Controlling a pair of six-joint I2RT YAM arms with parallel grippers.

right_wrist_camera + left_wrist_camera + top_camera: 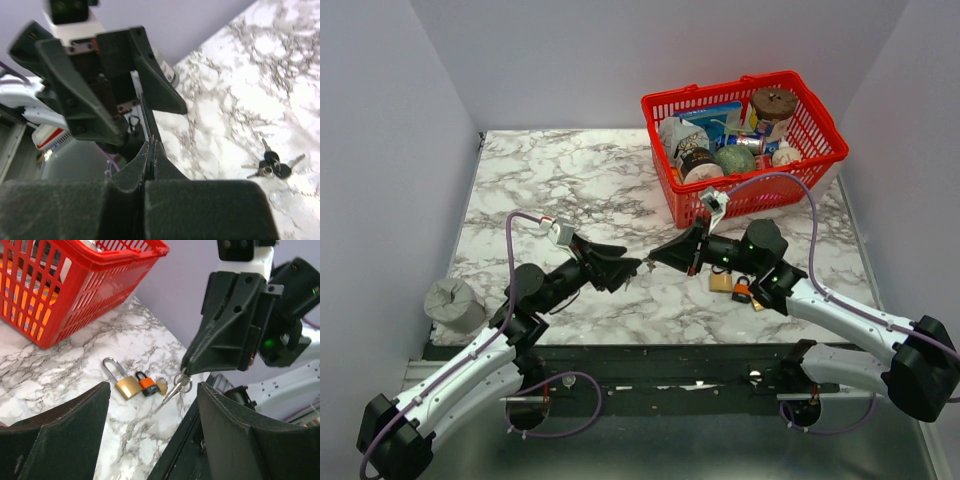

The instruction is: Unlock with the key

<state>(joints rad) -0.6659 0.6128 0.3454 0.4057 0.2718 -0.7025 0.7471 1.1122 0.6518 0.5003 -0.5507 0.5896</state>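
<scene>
Marble table held three padlocks, one loose key bunch. Right pincer clamped shut on second bunch; left pincer wide, empty.

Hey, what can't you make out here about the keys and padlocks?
- Held keys: in the right wrist view they are hidden by the shut right jaws. In the top view they are too small to see clearly.
- Padlocks: in the left wrist view the keyholes are too small to see.
- Small padlock: in the left wrist view it sits partly behind the held keys.
- Basket: in the left wrist view it is cut off by the top and left edges.
</scene>
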